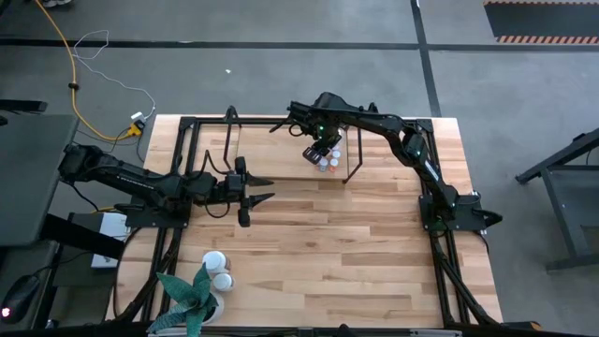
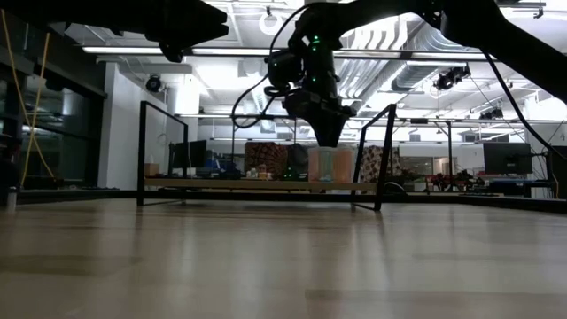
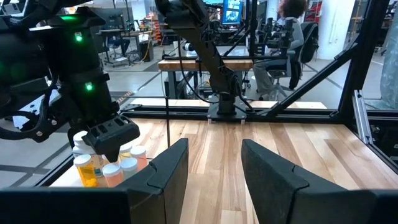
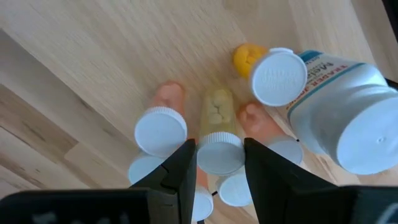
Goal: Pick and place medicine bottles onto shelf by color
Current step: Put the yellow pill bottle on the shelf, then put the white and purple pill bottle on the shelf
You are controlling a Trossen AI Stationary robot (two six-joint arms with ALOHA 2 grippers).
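The right gripper hangs over the shelf at the far side of the desk, and its two fingers stand apart on either side of a small yellowish bottle with a white cap; they are already closed on it and hold it. Around this bottle, close together on the shelf board, stand other small bottles with white caps, two of them orange, and just beside them a larger white medicine bottle with a printed label. In the high view this group sits at the right part of the shelf, under the right arm. The left gripper waits well above the desk, near the left end of the shelf, with its fingers wide apart and nothing between them. Two more white bottles remain at the near left part of the desk, beside a green plant. The step in hand seems to be the setting or adjusting of one small bottle within its group. The next move needs care: the neighbours are so near that a finger could push one over, so the gripper should move straight up or down, without any sideways sweep.
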